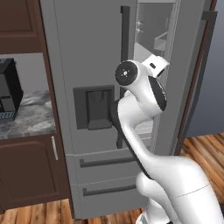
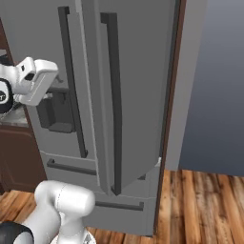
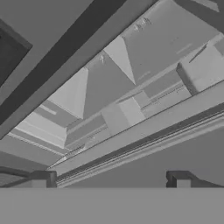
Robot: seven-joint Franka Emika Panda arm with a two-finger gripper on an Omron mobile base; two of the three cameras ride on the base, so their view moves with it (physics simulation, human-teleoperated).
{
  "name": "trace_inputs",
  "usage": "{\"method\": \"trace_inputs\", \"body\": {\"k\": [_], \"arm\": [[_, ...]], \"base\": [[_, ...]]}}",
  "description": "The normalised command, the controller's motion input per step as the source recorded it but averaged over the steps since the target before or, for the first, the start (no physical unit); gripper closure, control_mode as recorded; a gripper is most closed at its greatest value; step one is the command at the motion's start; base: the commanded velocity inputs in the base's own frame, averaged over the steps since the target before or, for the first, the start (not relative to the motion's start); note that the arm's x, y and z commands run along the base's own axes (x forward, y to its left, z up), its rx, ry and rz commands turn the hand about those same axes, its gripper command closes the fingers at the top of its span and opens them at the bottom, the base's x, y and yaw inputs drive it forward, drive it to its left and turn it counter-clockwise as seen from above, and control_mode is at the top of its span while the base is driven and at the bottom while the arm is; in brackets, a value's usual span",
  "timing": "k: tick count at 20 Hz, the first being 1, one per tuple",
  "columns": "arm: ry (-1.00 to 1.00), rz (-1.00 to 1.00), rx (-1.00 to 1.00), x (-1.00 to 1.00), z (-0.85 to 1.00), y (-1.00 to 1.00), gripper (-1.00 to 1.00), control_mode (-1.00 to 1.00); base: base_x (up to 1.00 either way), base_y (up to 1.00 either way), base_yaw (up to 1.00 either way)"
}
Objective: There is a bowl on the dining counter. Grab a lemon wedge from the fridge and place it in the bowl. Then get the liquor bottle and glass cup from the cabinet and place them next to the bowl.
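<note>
The grey fridge (image 1: 83, 52) stands with its left door shut and its right door (image 2: 138, 86) swung partly out. My arm reaches up to the gap, and its white hand (image 1: 156, 64) is at the opening, level with the upper shelves (image 1: 151, 30). In the hand view my gripper (image 3: 109, 181) is open, its two dark fingertips (image 3: 41, 179) far apart with nothing between them. It looks over the door edge at pale shelves (image 3: 127, 65) and bins inside. The lemon wedge, bowl, liquor bottle and glass cup are out of view.
A black coffee machine (image 1: 8, 89) sits on the marbled counter (image 1: 35, 116) left of the fridge, with dark wood cupboard fronts (image 1: 26, 175) above and below. The fridge's dark vertical handles (image 2: 112, 95) and drawer handles (image 1: 109, 161) stick out. Wood floor (image 2: 205, 205) lies to the right.
</note>
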Motion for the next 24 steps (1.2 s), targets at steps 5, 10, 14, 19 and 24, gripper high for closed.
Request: {"method": "trace_inputs", "body": {"k": [5,10,14,19,24], "arm": [[0.09,-0.01,-0.09,0.53,-0.03,-0.19,-1.0,-1.0],[0.06,0.0,-0.07,0.34,-0.07,-0.39,-1.0,-1.0],[0.06,0.0,-0.04,0.3,-0.06,-0.46,-1.0,-1.0],[0.07,0.01,-0.02,0.18,-0.1,-0.52,-1.0,-1.0],[0.04,0.0,0.0,-0.11,-0.05,-0.72,-1.0,-1.0]], "base": [[0.0,0.0,0.0],[0.0,0.0,0.0],[0.0,0.0,0.0],[0.0,0.0,0.0],[0.0,0.0,0.0]]}}
